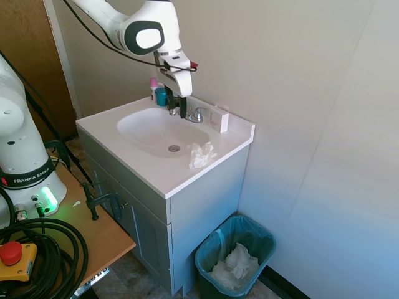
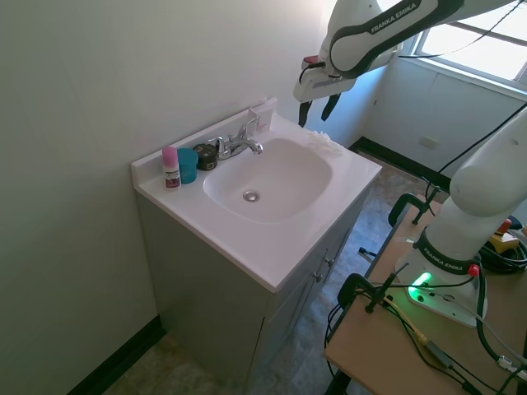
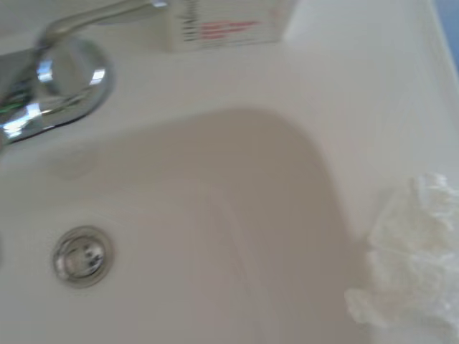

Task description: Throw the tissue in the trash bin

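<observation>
The tissue [image 1: 201, 154] is a small crumpled white wad lying on the white counter by the basin's right rim; it also shows in the second exterior view [image 2: 326, 141] and the wrist view [image 3: 412, 265]. The trash bin [image 1: 235, 256] is teal with a dark liner and stands on the floor to the right of the vanity, with a heap of white paper inside. My gripper [image 1: 178, 108] hangs open and empty above the back of the basin near the faucet, up and behind the tissue. From the other side the gripper [image 2: 314, 111] shows its dark fingers spread apart.
A chrome faucet [image 1: 190, 114] and a white box with pink print [image 1: 219, 118] stand along the back edge. A teal cup [image 2: 188, 164], a pink-capped bottle [image 2: 170, 168] and a dark jar [image 2: 205, 155] sit at the far back corner. The wall is close behind.
</observation>
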Controlling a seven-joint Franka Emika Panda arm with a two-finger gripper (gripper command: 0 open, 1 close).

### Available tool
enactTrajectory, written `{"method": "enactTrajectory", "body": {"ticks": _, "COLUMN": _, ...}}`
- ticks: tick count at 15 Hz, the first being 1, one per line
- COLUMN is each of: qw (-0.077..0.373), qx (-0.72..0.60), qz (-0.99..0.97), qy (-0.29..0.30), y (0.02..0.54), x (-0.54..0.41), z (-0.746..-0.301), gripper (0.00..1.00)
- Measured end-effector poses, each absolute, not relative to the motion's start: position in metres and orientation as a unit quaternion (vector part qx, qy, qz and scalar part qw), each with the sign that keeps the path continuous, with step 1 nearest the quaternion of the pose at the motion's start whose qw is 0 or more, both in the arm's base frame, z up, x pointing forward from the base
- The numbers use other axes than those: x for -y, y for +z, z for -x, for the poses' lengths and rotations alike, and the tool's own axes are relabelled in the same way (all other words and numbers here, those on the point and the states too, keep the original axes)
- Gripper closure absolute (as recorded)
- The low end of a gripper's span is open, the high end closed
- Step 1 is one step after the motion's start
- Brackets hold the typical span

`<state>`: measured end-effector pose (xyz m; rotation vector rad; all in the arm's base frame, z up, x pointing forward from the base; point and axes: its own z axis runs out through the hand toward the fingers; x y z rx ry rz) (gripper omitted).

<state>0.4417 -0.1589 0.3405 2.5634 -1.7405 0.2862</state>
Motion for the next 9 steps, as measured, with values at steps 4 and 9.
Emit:
{"method": "enactTrajectory", "body": {"ticks": 4, "qw": 0.027, "qx": 0.592, "qz": -0.801, "qy": 0.08, "y": 0.287, "x": 0.204, "z": -0.466, "gripper": 0.0}}
{"method": "enactTrajectory", "body": {"ticks": 9, "qw": 0.029, "qx": 0.615, "qz": -0.786, "qy": 0.058, "y": 0.245, "x": 0.227, "z": -0.483, "gripper": 1.0}}
